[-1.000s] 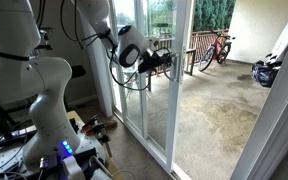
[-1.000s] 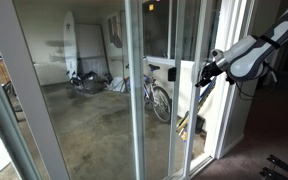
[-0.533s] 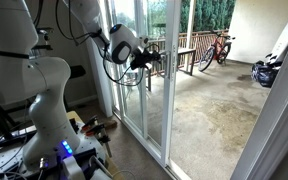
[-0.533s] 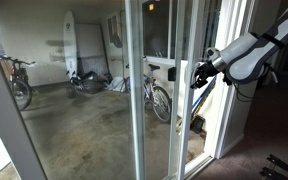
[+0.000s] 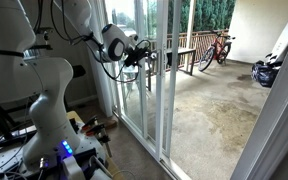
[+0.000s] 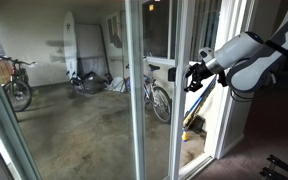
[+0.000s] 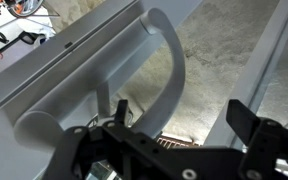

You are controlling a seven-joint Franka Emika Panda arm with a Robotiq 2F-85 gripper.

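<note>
The wrist view best shows the handle [image 7: 170, 58], a white loop on the door [image 7: 79, 62] frame. It stands between the fingers of the pincer [image 7: 169, 138], which are spread wide. In both exterior views the pincer [image 5: 144, 55] [image 6: 194, 76] sits at the sliding door's edge. A bicycle [image 6: 160, 98] stands beyond the glass.

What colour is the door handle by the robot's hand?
The door handle is pale grey-white, matching the door frame. The wrist view shows it best.
</note>
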